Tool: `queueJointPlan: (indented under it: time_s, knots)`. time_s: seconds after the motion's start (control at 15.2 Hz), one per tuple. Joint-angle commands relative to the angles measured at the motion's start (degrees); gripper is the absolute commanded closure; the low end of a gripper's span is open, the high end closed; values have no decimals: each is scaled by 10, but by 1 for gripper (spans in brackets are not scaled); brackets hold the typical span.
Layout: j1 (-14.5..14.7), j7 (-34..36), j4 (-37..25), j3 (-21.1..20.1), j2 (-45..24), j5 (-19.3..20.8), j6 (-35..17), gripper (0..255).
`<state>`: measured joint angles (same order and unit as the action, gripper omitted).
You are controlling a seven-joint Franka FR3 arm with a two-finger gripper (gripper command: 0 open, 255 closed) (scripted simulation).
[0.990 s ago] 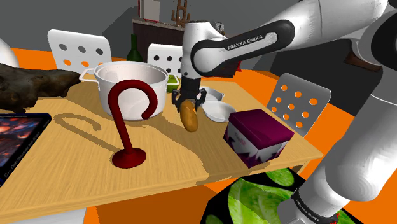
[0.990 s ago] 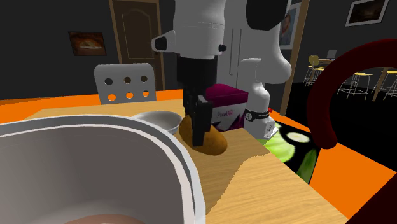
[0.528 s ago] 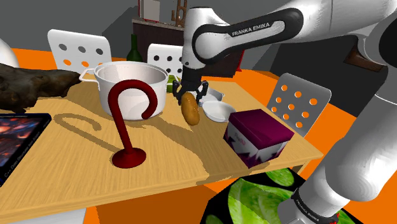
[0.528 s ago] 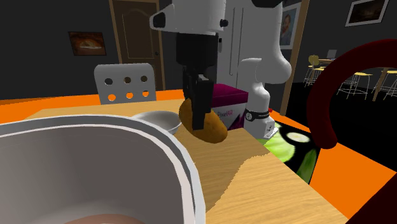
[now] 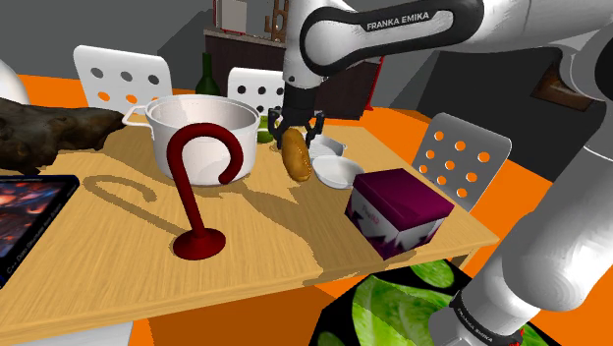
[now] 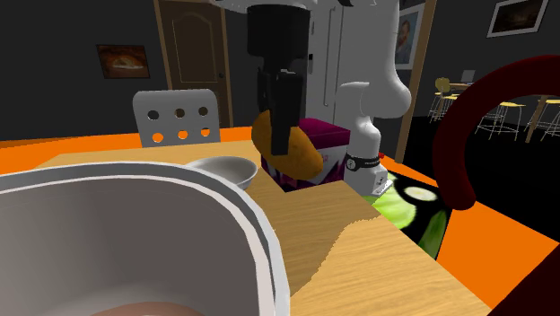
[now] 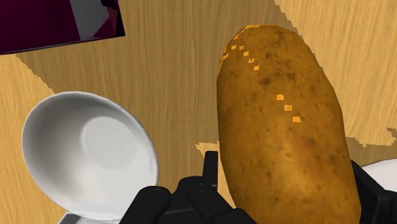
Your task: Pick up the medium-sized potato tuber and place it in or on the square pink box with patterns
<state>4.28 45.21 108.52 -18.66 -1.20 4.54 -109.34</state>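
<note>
Pincer (image 5: 296, 136) of the white arm, black and two-fingered, is closed around a brown, oblong potato (image 5: 297, 157). It grips the tuber's upper end, and the rest hangs down below the fingers. The potato is in the air above the pale wooden bench (image 5: 118, 226), touching nothing on it. In the shoulder view it hangs between a big white pot with side handles (image 5: 206, 138) and a small, shallow white bowl (image 5: 334, 174).

The square box with a dark purple lid and pale patterned sides (image 5: 398, 209) sits on the bench near its corner. It is apart from the potato, towards the shoulder view's right and lower in the picture. A dark red hook on a round foot (image 5: 201, 187) stands upright in front of the pot.

From the second exterior view the potato (image 6: 289, 151) shows in front of the box (image 6: 325, 135), with the pot's rim (image 6: 179, 184) close to the camera. The wrist view has the potato (image 7: 280, 127) between the fingers, the bowl (image 7: 83, 159) just beside it below, and the box's corner (image 7: 57, 22) beyond the bowl.
</note>
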Motion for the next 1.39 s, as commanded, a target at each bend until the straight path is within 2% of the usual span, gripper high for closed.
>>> queueJointPlan:
  time_s: [0.0,0.66,1.32]
  knots:
    - [0,-1,-16,0,1,-1,17,255]
    - [0,-7,-88,0,4,-3,92,255]
    - [-29,-114,133,61,220,-51,74,255]
